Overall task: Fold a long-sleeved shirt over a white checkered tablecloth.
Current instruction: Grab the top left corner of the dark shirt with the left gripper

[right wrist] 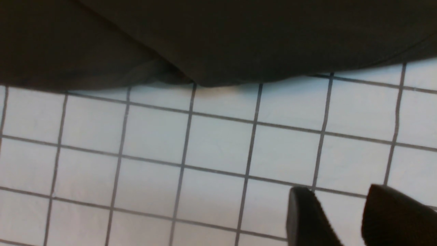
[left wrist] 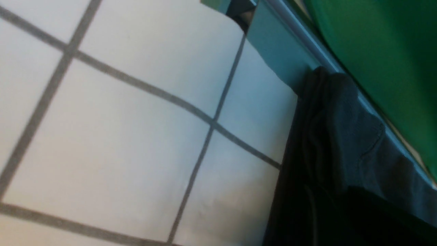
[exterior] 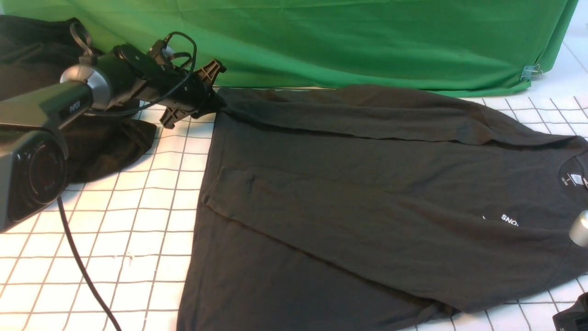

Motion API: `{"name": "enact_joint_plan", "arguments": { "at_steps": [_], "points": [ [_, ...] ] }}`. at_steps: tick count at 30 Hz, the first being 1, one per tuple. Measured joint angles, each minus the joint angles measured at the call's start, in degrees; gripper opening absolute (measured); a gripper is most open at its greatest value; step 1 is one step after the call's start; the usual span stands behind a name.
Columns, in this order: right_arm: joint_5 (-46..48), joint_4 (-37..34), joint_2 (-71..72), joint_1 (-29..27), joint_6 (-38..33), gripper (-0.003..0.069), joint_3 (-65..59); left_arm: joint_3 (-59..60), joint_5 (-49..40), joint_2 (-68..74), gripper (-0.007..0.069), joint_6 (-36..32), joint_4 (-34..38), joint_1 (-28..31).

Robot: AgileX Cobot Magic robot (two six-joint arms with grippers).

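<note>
The long-sleeved shirt (exterior: 367, 193) lies flat on the white checkered tablecloth (exterior: 138, 216), both sleeves laid across its body and its collar and white print at the right. My left gripper (exterior: 216, 101) is at the shirt's far left corner, slightly open at the fabric there. In the left wrist view the shirt (left wrist: 341, 130) bunches up toward the jaws, which are lost in the dark cloth. My right gripper (right wrist: 338, 189) hovers open over bare tablecloth (right wrist: 218, 143), nothing between its fingers, a little short of the shirt's edge (right wrist: 239, 37). Only a bit of it (exterior: 572, 317) shows in the front view.
A shapeless black heap of cloth (exterior: 105, 147) lies at the far left under my left arm. The green backdrop (exterior: 321, 41) hangs right behind the shirt, held by a clip (exterior: 531, 72) at the right. A black cable (exterior: 82, 266) trails over the tablecloth at the near left.
</note>
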State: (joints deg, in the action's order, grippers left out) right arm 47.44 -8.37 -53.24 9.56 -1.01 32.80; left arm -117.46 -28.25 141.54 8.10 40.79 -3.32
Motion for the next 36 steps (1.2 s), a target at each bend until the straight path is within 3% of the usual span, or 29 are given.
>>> {"name": "enact_joint_plan", "arguments": {
  "at_steps": [6,11,15,19,28,36],
  "points": [
    [-0.11,0.0,0.0,0.0,0.0,0.0239,0.0,-0.17,0.52,0.0,0.0242,-0.05,0.54,0.06],
    [-0.9,0.0,0.0,0.0,0.0,0.0239,0.0,-0.17,-0.18,0.0,0.0273,-1.17,0.11,0.06],
    [-1.09,0.0,0.0,0.0,0.0,0.0241,0.0,-0.17,-0.65,0.0,0.0214,-2.84,-0.06,0.06],
    [-1.09,0.0,0.0,0.0,0.0,0.0241,0.0,-0.73,-1.55,0.0,0.0042,-4.92,-1.22,0.13],
    [-1.09,0.0,0.0,0.0,0.0,0.0239,0.0,-10.46,-10.48,0.0,0.0024,-6.45,-3.52,1.21],
    [-1.14,0.0,0.0,0.0,0.0,0.0241,0.0,-11.77,-13.94,0.0,0.0024,-6.61,-6.36,1.16]
  ]
}}
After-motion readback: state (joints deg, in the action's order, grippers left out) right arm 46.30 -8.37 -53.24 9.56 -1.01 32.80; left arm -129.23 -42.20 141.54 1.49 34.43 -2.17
